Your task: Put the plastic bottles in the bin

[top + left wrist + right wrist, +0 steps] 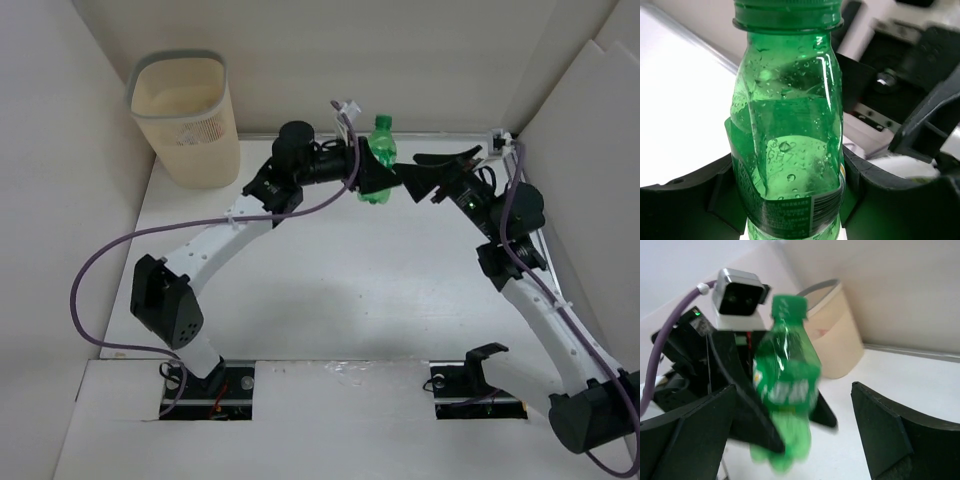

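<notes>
White walls [60, 150] stand on three sides of a white table [330, 290]. The bin [195, 150] sits in the far left corner, tall and cream with a grey rim. The green bottle [380, 160] is not in the bin. It is well to the right of the bin, near the back wall, with its green cap on top. Small drops of water cling to the inside of it. The left claw [372, 178] is closed on the bottle, with one black finger [685, 200] pressed on each side of it, low down by the label. The bottom of the bottle does not touch the table. The right claw [428, 173] is farther from the bin, just past the bottle. It is wide open, its two black fingers [905, 435] stand far apart, and it points at the bottle without touching it. The left arm [215, 245] bends up from the near edge and then reaches away from the bin, so its thick black wrist lies between the bin and the bottle. The right arm [545, 300] bends the other way, back toward the bin. A purple cable [90, 290] loops out from the left arm. A little grey camera [739, 292] sits on top of the left claw.
</notes>
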`<state>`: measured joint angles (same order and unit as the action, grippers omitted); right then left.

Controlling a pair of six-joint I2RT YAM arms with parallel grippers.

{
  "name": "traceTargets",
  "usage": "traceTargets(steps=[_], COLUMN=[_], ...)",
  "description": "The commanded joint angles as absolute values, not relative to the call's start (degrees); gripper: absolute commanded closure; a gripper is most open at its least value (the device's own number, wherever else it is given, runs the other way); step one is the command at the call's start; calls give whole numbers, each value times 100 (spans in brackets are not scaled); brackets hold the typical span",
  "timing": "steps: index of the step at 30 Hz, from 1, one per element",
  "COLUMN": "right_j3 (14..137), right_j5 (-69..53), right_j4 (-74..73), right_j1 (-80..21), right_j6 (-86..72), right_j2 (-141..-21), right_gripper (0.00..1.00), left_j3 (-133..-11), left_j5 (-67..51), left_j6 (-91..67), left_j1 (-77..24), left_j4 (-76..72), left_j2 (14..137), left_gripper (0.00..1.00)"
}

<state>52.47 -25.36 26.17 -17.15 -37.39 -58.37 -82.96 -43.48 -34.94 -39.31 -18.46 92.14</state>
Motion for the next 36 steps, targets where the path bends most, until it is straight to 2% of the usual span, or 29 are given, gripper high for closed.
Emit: traceTargets(steps=[1, 3, 4, 8, 11, 16, 20, 22, 23, 24, 25, 26, 31, 36], right_j3=[5396, 5327, 5326, 5090, 4948, 4659, 4527, 4526, 4526, 4526, 4605, 4605, 5087, 5826], right_j5=[-1198, -590, -589, -642, -940, -1072, -1186, -1239, -1291, -1222, -1222, -1169, -959, -99], right_j4=[1488, 1092, 898, 695, 694, 694, 633, 546, 493, 431, 265, 194, -359, -1782], right_j1=[-1529, -1372, -1371, -1292, -1292, -1292, -1292, -1292, -1292, -1292, -1292, -1292, -1353, -1599], right_j6=[-3139, -3051, -2998, -2936, -2936, -2813, -2689, -2637, -2585, -2584, -2497, -2400, -2224, -1812], right_j2=[-5223, -4993, -4792, -4536, -4474, -4474, -4360, -4307, -4246, -4245, -4176, -4175, -4174, -4394], right_gripper=[0, 0, 0, 0, 0, 0, 0, 0, 0, 0, 0, 0, 0, 0], left_j3=[-9530, -10183, -10839, -12177, -12794, -12972, -13350, -13586, -13718, -13824, -13982, -13983, -13983, -14581], left_j5=[-3536, -2771, -2542, -1251, -617, 682, 1370, 1205, 1117, 1055, 1055, 1002, 1002, 1055], left_j6=[-2779, -2559, -2479, -2618, -2882, -2735, -2593, -2645, -2646, -2646, -2558, -2497, -2426, -2426], left_j1=[-3298, -2929, -2500, -1356, -522, 87, 412, 685, 738, 738, 799, 800, 800, 853], left_j4=[-856, 32, 253, 895, 958, 186, 185, 185, 315, 316, 403, 404, 352, 948], left_j2=[9263, 9569, 9693, 10387, 10880, 11179, 11636, 11961, 12084, 12302, 12383, 12436, 12314, 11797], left_gripper=[100, 100, 100, 100, 100, 100, 100, 91, 82, 68, 24, 0, 0, 0])
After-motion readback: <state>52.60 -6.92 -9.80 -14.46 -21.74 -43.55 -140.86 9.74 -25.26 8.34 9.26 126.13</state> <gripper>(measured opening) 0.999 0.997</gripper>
